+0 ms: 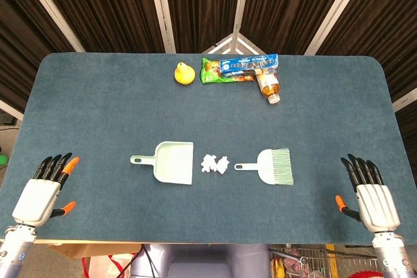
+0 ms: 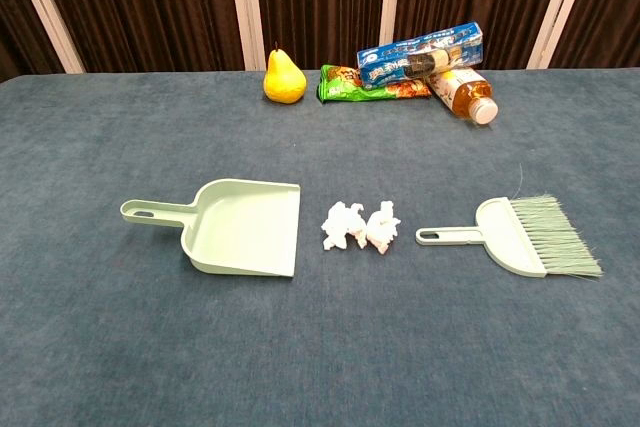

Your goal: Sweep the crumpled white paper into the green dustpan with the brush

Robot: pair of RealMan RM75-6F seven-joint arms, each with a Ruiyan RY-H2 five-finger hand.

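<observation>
The crumpled white paper (image 2: 360, 225) lies just right of the green dustpan (image 2: 245, 227)'s open mouth, with the brush (image 2: 520, 235) further right. Both the left hand (image 1: 45, 190) and right hand (image 1: 368, 193) are empty, fingers spread. It looks like two loose wads, so a hard sweep could scatter them or push the unheld dustpan away.

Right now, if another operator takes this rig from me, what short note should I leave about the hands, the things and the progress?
Left hand: open, holding nothing, at the near left table edge.
Right hand: open, holding nothing, at the near right edge.
Green dustpan: flat at mid-table, handle to the left, mouth facing the paper.
Crumpled white paper: two small wads just right of the dustpan mouth, outside it.
Brush: lying right of the paper, handle toward the paper, bristles away.
Done: nothing yet.
Left: pick up the brush, steady the dustpan, sweep the paper in.
</observation>
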